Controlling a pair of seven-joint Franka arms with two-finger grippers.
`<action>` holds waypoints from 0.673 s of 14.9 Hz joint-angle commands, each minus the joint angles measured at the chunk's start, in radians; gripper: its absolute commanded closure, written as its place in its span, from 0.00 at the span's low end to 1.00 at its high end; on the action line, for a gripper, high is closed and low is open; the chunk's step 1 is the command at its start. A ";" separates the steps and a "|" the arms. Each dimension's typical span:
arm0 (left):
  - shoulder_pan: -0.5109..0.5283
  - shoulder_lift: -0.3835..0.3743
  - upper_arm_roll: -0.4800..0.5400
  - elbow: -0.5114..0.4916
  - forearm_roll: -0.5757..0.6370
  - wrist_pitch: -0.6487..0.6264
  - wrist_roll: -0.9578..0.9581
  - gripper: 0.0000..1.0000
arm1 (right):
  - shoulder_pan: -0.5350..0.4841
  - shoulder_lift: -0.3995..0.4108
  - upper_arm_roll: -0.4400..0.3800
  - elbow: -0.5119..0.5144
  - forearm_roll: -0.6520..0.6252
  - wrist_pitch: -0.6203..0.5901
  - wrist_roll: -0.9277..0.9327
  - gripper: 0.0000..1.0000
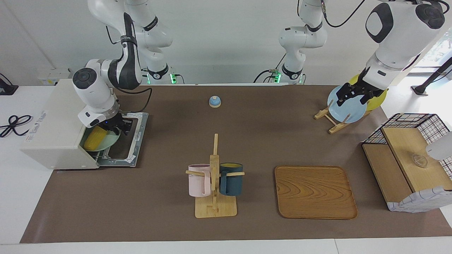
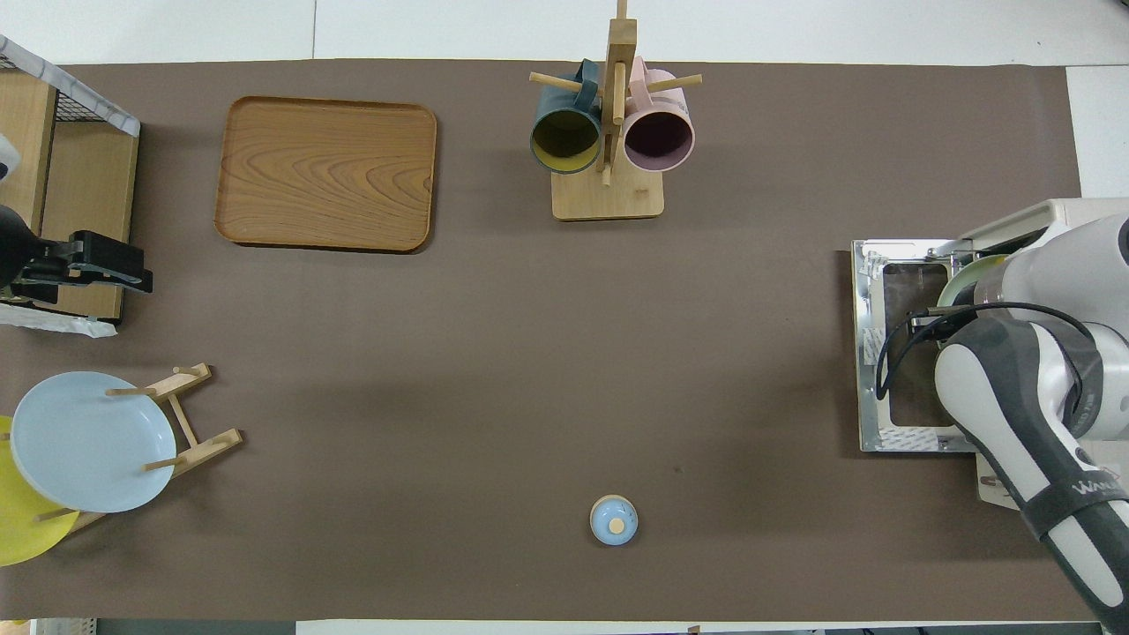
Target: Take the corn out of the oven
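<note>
Two white arms work over a matte brown table cover (image 1: 169,211). The boxy cream oven (image 1: 53,130) sits at the right arm's end, its glass door (image 1: 125,139) dropped flat. The wire-and-wood basket box (image 1: 406,162) stands at the left arm's end. A rounded wooden tray (image 1: 315,192) with wavy grain lies beside a bamboo mug rack (image 1: 214,187) holding a pink mug (image 1: 198,180) and a dark blue mug (image 1: 231,179). A pale blue plate (image 1: 344,106) leans in a wooden stand. The right gripper (image 1: 118,127) is at the oven mouth, over a pale green plate (image 1: 107,143); whether its fingers are apart I cannot tell. The left gripper (image 1: 355,93) waits near the basket box, fingers likewise unclear. The smooth yellow corn (image 1: 95,138) lies on the green plate inside the oven. A small blue domed bell (image 1: 214,101) sits nearer the robots.
</note>
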 commanded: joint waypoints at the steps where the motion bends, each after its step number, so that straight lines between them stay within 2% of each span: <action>1: 0.001 -0.016 -0.001 -0.010 0.016 -0.003 0.001 0.00 | -0.010 -0.038 0.007 -0.041 -0.013 0.019 -0.040 0.88; 2: 0.003 -0.016 -0.001 -0.011 0.016 -0.003 -0.002 0.00 | -0.007 -0.038 0.007 -0.038 -0.016 0.005 -0.044 1.00; 5: 0.004 -0.016 0.001 -0.011 0.016 -0.003 0.004 0.00 | 0.042 -0.032 0.018 0.011 -0.068 -0.076 -0.038 1.00; 8: 0.006 -0.016 0.001 -0.011 0.016 -0.002 0.004 0.00 | 0.188 0.034 0.019 0.226 -0.068 -0.256 0.035 1.00; 10: 0.006 -0.016 0.001 -0.011 0.016 -0.002 0.004 0.00 | 0.329 0.063 0.019 0.304 -0.053 -0.289 0.168 1.00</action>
